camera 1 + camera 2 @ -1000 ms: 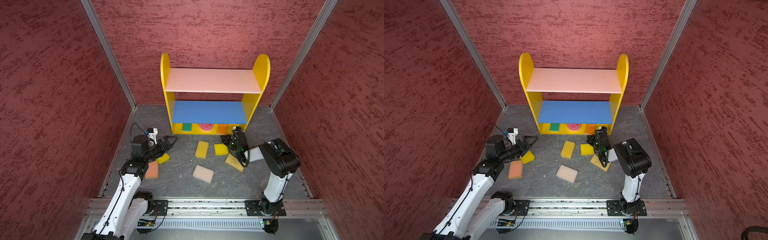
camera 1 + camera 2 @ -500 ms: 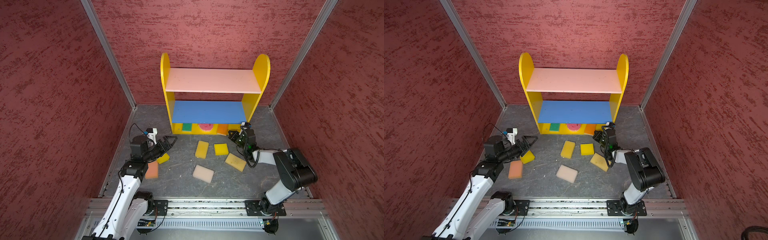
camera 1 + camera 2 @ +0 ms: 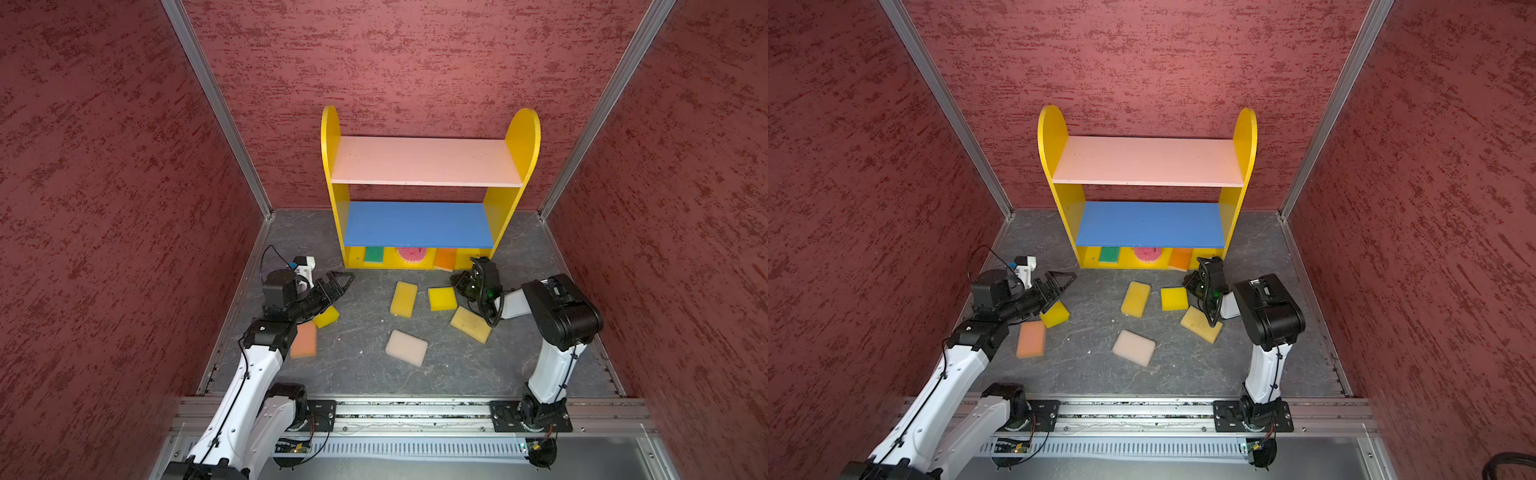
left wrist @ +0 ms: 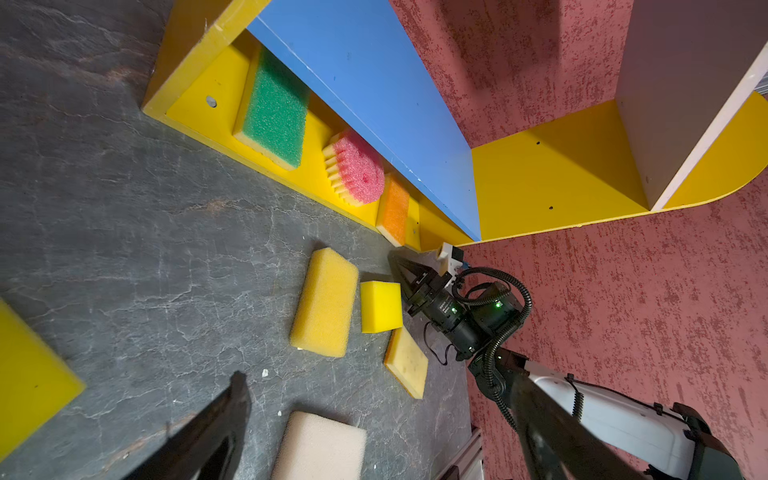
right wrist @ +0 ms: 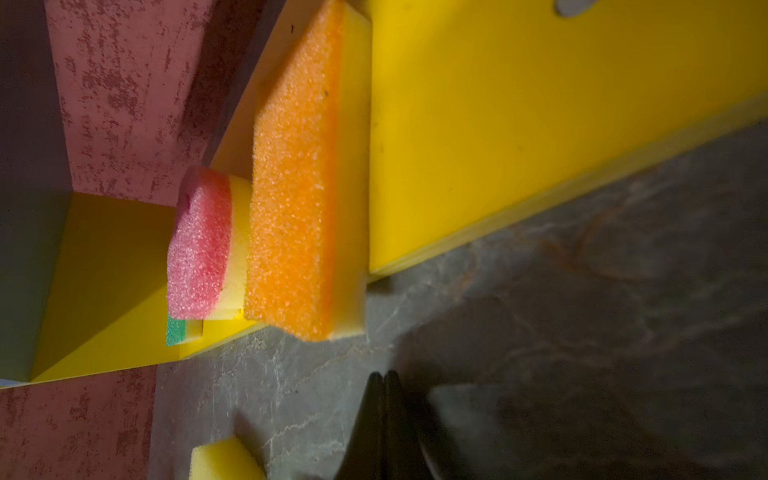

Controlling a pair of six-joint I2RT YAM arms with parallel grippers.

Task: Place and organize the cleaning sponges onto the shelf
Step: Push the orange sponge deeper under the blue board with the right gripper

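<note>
Sponges: nine in total, tallied in both top views.

On the shelf (image 3: 523, 137), centre of frame: three.
- one green sponge (image 3: 374, 254)
- one round pink sponge (image 3: 411, 257)
- one orange sponge (image 3: 445, 258)

On the floor below the shelf: six.
- one yellow block (image 3: 327, 317), left of centre
- one peach sponge (image 3: 304, 340), beneath it
- one golden sponge (image 3: 404, 298), at centre
- one yellow square (image 3: 442, 298), at centre
- one tan sponge (image 3: 470, 324), right of centre
- one cream sponge (image 3: 406, 348), lowest

Shelves: one, with three boards.
- one pink board (image 3: 424, 162)
- one blue board (image 3: 417, 224)
- one yellow bottom board (image 3: 353, 259)

Robot arms: two.
- one left arm (image 3: 257, 365)
- one right arm (image 3: 557, 361)
</note>
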